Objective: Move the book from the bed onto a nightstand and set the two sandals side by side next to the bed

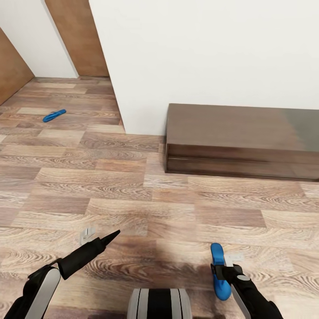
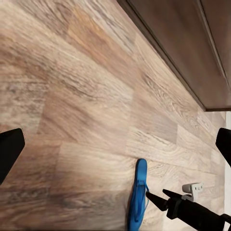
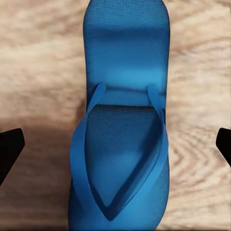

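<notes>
Sandal (image 3: 120, 134) below your right gripper (image 1: 223, 270), jaws open: light and floppy, so pinch the sole edge. Left gripper (image 1: 104, 241): jaws open, empty.

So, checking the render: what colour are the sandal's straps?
Bright blue straps, clearest in the right wrist view.

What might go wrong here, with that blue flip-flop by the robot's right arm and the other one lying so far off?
1. The right tool is at the near sandal, but its fingers look spread wide in the wrist view, so the thin sandal is not gripped yet and could slip.
2. The far sandal lies well away across the wood floor, so pairing them means another trip.
3. The low dark cabinet stands close ahead; a swinging arm could knock it.
</notes>
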